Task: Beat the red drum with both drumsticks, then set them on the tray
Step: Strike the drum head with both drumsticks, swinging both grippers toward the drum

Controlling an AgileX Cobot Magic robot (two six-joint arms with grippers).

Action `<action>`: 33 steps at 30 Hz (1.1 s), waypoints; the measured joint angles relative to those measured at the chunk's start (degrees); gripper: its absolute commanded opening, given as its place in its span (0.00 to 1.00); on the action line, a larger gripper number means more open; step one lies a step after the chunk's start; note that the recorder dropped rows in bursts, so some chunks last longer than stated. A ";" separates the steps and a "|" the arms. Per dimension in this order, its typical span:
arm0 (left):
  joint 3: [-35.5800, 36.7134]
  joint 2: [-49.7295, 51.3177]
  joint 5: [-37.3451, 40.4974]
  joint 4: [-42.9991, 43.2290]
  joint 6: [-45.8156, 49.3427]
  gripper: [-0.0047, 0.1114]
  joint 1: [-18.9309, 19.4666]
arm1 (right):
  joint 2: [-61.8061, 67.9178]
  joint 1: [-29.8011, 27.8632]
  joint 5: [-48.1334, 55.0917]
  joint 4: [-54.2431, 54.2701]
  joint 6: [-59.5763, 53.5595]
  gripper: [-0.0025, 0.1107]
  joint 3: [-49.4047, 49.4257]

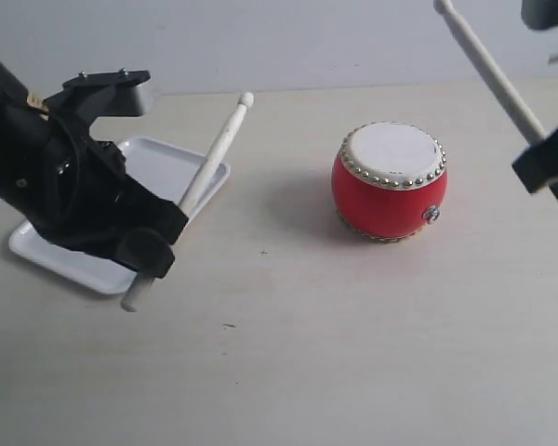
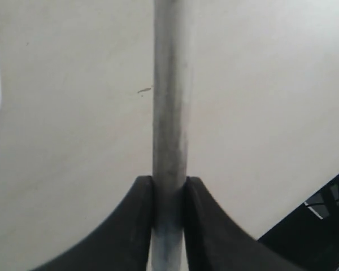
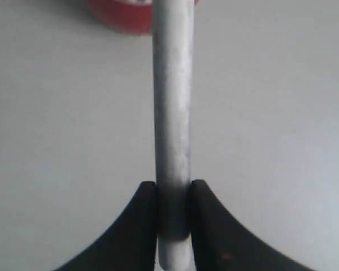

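The red drum (image 1: 390,182) with its white head stands upright on the table, right of centre; a slice of it (image 3: 121,14) shows in the right wrist view. My left gripper (image 1: 158,246) is shut on one drumstick (image 1: 209,167), held over the tray (image 1: 158,172) with its tip pointing up and away, well left of the drum. The same stick (image 2: 169,113) runs between the black fingers (image 2: 138,220). My right gripper (image 1: 544,153) is shut on the other drumstick (image 1: 493,74), raised above and right of the drum; that stick (image 3: 171,113) sits between the pads.
The white tray lies at the left, partly hidden under my left arm (image 1: 56,177). Pale tabletop (image 1: 307,353) spreads in front of the drum. A dark object (image 2: 322,220) shows past the table edge in the left wrist view.
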 measured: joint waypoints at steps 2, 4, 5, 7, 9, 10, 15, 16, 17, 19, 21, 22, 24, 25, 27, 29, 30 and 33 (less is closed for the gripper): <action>-2.34 1.69 1.01 -0.94 0.65 0.04 -0.43 | -1.52 -0.08 -0.14 1.45 0.00 0.02 3.20; -5.47 4.07 2.62 -0.70 1.49 0.04 -1.24 | -3.28 -0.08 -0.34 2.17 0.00 0.02 6.70; -7.13 5.45 3.87 -0.35 1.89 0.04 -1.90 | -4.14 -0.14 -0.34 2.25 0.00 0.02 8.15; -10.21 8.12 6.83 0.11 2.15 0.04 -3.30 | -5.68 -0.22 -0.34 2.70 0.00 0.02 10.64; -13.22 11.19 9.21 0.51 2.36 0.04 -4.67 | -6.88 -0.22 0.20 3.25 0.00 0.02 12.59; -14.29 12.38 9.76 0.67 2.48 0.04 -5.25 | -7.18 -0.22 0.17 3.56 0.00 0.02 13.17; -19.44 19.12 11.46 1.00 2.48 0.04 -7.11 | -6.87 -0.22 -2.24 5.71 -1.44 0.02 14.08; -20.01 19.98 11.68 1.10 2.48 0.04 -7.38 | -6.52 -0.22 -2.95 6.26 -1.77 0.02 14.08; -20.61 20.89 11.87 1.10 2.48 0.04 -7.68 | -5.91 -0.22 -3.56 6.97 -1.90 0.02 14.08; -21.56 22.20 12.33 1.10 2.48 0.04 -7.97 | -4.54 -0.22 -3.97 7.88 -1.90 0.02 14.08; -22.44 22.77 12.65 1.10 2.48 0.04 -8.13 | -3.13 -0.22 -4.87 8.69 -2.14 0.02 14.08; -22.78 22.88 12.78 1.10 2.48 0.04 -8.13 | -2.26 -0.22 -5.75 8.92 -2.14 0.02 14.08; -23.81 22.88 12.93 1.29 2.37 0.04 -8.13 | -0.48 -0.22 -8.41 8.92 -2.26 0.02 14.08; -24.41 22.88 13.11 1.27 2.13 0.04 -8.13 | 0.62 -0.22 -9.76 8.92 -2.26 0.02 14.08; -25.41 22.88 13.09 1.32 2.13 0.04 -8.13 | 3.22 -0.22 -11.35 8.92 -2.13 0.02 14.08; -26.16 22.88 13.09 1.56 2.13 0.04 -8.23 | 5.76 -0.22 -11.98 8.92 -0.79 0.02 14.08; -26.27 22.88 13.09 1.91 2.02 0.04 -8.23 | 7.02 -0.22 -12.12 8.92 0.18 0.02 14.08; -26.40 22.88 13.14 3.70 1.92 0.04 -8.23 | 8.75 -0.22 -12.23 8.92 1.60 0.02 13.38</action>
